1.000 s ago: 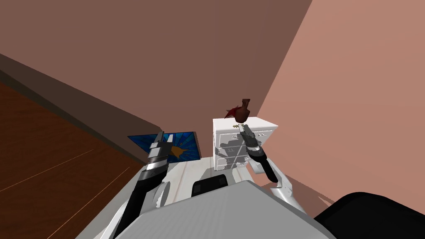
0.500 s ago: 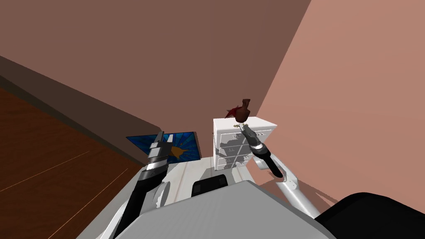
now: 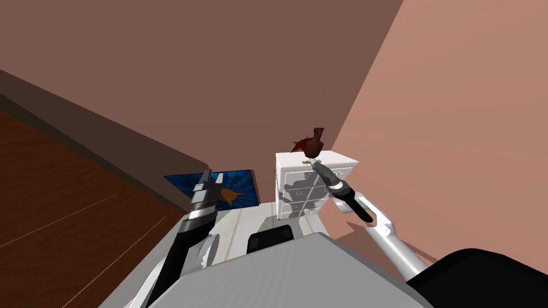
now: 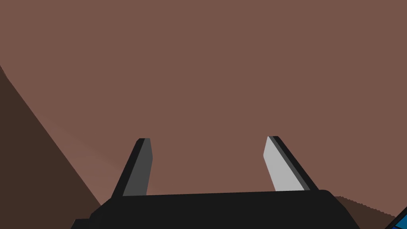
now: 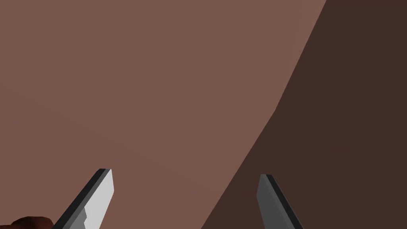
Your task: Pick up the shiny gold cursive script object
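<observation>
Work stands at the reach, with no grasp made, so closing and lifting are both left to do. Nearest, the left gripper (image 3: 210, 175) hangs idle to the left of the white dresser (image 3: 337, 159), blades spread wide and empty, above a blue picture (image 3: 238, 182) beside that dresser. The right gripper (image 3: 312, 162) is stretched out to the dresser's top front edge, its blades also wide apart and holding nothing. The gold script (image 3: 306, 162) shows as small yellow flecks on the dresser top right at those tips; whether the blades straddle it I cannot tell. Just behind it on the dresser stands a dark red-brown vase (image 3: 314, 144), close enough to be knocked. Beyond the dresser is the brown wall (image 3: 241, 80).
</observation>
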Motion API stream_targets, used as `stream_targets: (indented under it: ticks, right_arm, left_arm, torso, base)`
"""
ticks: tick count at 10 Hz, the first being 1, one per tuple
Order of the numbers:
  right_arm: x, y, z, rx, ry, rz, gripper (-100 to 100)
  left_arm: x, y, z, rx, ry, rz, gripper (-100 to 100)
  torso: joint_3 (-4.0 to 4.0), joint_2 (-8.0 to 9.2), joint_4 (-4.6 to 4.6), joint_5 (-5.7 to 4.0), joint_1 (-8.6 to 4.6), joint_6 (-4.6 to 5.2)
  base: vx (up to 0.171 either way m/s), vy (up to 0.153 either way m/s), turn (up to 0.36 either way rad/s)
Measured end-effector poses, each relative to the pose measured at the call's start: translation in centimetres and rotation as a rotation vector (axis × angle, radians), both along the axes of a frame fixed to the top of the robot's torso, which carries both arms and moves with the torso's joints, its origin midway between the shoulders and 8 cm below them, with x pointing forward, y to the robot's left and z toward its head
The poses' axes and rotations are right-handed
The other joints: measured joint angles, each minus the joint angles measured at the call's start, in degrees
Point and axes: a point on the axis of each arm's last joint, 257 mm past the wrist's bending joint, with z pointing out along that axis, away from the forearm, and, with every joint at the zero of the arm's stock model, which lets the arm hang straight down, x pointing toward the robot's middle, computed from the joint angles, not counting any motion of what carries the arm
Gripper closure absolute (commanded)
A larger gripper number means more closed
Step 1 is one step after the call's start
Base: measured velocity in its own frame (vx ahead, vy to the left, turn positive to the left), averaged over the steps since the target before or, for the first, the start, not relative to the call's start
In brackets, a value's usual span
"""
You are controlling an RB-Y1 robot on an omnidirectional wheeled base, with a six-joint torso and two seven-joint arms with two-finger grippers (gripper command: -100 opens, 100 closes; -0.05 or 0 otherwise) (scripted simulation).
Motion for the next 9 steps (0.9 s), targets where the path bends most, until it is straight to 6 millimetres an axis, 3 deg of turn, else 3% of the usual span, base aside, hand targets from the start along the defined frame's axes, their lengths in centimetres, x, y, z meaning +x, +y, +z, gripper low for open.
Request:
stream_targets:
  ticks: [9]
  right_arm:
    - [0.39,-0.94,-0.36,-0.315,0.045,0.074,-100]
  left_arm:
    - [0.0,0.0,0.0,0.0,0.0,0.0,0]
  torso:
    - [0.01,0.02,0.0,-0.03,-0.11,-0.01]
  base:
    - [0.0,-0.016,0.047]
